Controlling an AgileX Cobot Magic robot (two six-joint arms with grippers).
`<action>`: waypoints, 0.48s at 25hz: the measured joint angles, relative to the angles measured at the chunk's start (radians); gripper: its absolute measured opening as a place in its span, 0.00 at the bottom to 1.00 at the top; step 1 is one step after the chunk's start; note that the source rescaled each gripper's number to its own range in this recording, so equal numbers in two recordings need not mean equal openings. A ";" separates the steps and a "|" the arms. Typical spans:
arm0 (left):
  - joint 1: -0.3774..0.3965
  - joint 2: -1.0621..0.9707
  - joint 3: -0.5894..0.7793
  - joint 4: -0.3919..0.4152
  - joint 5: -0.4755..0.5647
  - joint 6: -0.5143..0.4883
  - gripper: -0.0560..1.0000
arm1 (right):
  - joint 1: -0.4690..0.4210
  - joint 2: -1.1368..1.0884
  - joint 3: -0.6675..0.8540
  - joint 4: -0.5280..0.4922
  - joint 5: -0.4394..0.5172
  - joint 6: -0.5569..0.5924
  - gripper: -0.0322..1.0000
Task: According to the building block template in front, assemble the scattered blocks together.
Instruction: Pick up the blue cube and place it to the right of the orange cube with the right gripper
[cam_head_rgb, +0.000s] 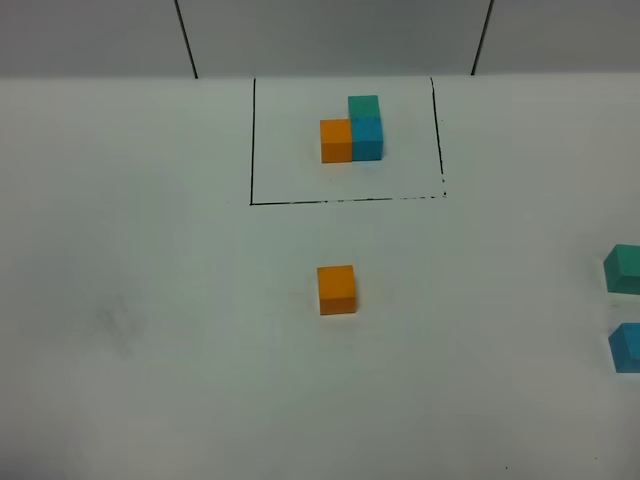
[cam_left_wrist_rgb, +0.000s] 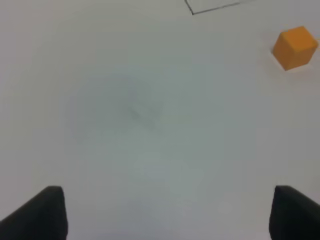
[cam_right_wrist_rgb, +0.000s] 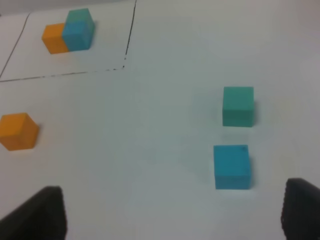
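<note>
I see the template at the far middle of the table, inside the drawn frame: two cubes side by side, touching, with a third behind the right one. In front of the frame, well apart from it, sits the lone cube. At the right edge lie two more, apart: the rear cube behind the front cube.

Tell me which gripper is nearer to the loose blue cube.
Right. The right gripper hangs close to the blue cube, fingers open. The left gripper is to the left of the loose orange cube; its view misses the blue cube.
</note>
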 joint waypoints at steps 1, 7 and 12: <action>0.000 -0.013 0.000 -0.003 0.000 0.003 0.87 | 0.000 0.000 0.000 0.000 0.000 0.000 0.75; 0.000 -0.016 0.000 -0.004 0.000 0.013 0.86 | 0.000 0.000 0.000 0.000 0.000 0.000 0.75; 0.008 -0.016 0.000 -0.004 0.000 0.013 0.86 | 0.000 0.000 0.000 0.000 0.000 0.000 0.75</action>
